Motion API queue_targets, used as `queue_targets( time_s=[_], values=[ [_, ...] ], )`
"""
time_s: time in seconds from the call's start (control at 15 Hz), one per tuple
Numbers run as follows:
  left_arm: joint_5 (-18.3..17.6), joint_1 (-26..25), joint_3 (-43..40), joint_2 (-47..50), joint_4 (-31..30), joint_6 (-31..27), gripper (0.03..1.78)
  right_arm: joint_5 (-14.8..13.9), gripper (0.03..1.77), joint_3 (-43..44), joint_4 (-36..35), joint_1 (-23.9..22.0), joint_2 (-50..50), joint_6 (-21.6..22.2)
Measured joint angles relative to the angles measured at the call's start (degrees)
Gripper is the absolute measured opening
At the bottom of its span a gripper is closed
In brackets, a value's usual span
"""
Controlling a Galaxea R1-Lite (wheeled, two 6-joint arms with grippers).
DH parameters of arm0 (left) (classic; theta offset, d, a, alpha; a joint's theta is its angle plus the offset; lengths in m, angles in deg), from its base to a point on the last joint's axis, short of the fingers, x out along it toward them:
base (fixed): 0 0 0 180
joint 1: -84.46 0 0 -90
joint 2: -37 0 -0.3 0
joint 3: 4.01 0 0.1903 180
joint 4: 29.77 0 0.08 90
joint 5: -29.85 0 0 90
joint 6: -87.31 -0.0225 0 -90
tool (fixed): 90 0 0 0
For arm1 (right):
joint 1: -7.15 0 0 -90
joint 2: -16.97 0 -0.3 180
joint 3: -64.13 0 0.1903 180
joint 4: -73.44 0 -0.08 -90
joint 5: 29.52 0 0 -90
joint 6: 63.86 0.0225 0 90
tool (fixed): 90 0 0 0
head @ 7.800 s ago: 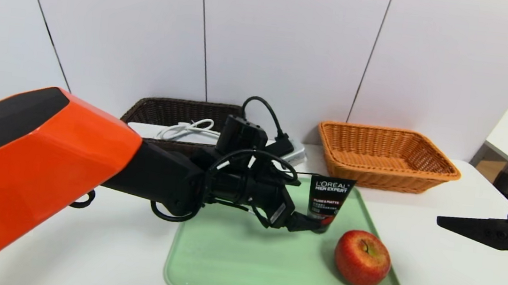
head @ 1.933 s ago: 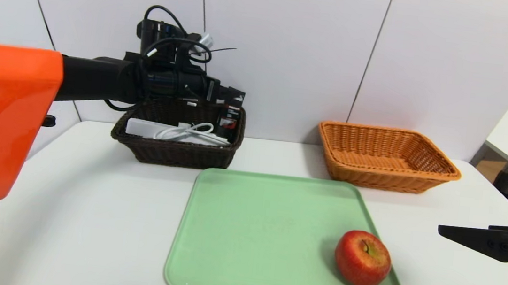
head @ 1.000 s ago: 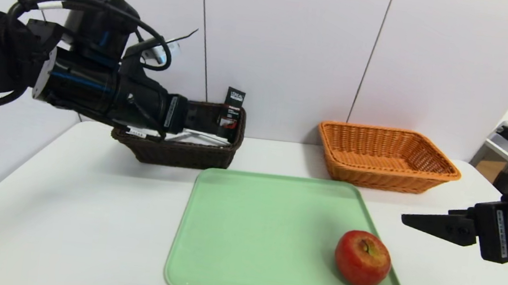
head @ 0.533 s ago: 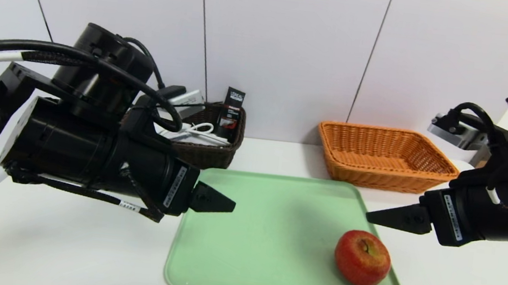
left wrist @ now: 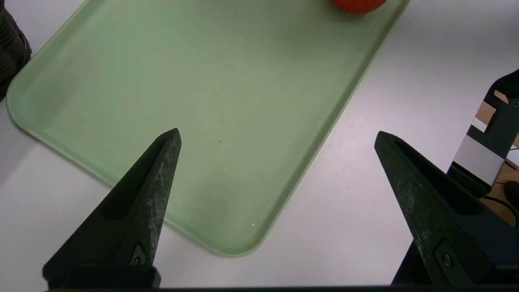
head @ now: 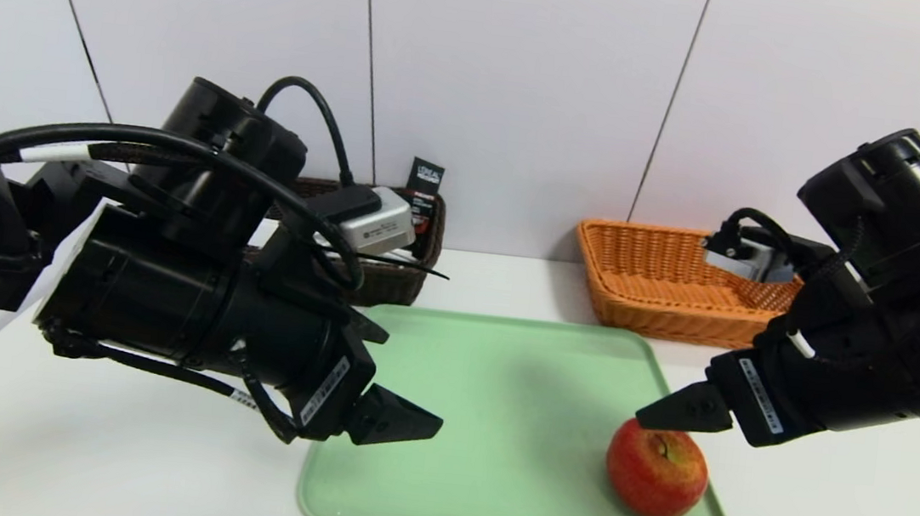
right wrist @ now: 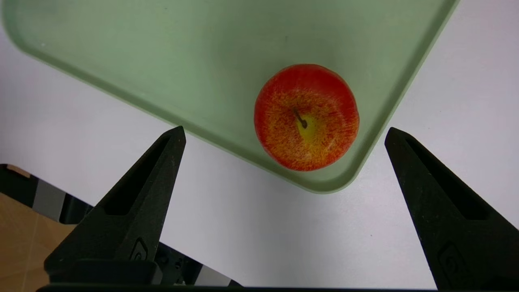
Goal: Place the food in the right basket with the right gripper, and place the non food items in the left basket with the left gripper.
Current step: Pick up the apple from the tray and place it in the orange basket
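From here, the tray (head: 486,500) is lying below both grippers' fingers, with the apple (right wrist: 307,117) sitting on it beneath the right fingers. Beyond the left fingers, the tube (head: 426,177) is standing in the left basket (head: 389,285); beyond the right ones, the right basket (head: 634,310) is resting.

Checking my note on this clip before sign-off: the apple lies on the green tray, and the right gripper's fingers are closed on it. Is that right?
Not quite: the right wrist view shows the right gripper open, not gripping the apple. The apple does lie on the green tray.

Glossy black cylindrical arms (head: 158,286) trail black cables (head: 147,141).
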Motion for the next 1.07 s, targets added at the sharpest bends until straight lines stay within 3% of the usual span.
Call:
queue_targets(
  time_s=[0.4, 1.07],
  values=[
    [-0.09, -0.02, 0.35, -2.61, -5.74, -0.89, 1.69, -3.67, 1.7, 0.28, 2.45, 0.3, 2.83, -0.41],
    [-0.11, -0.02, 0.35, -3.72, -6.57, -0.96, 1.69, -4.91, 1.7, -1.27, 2.12, 2.04, 8.55, -0.6]
  ],
)
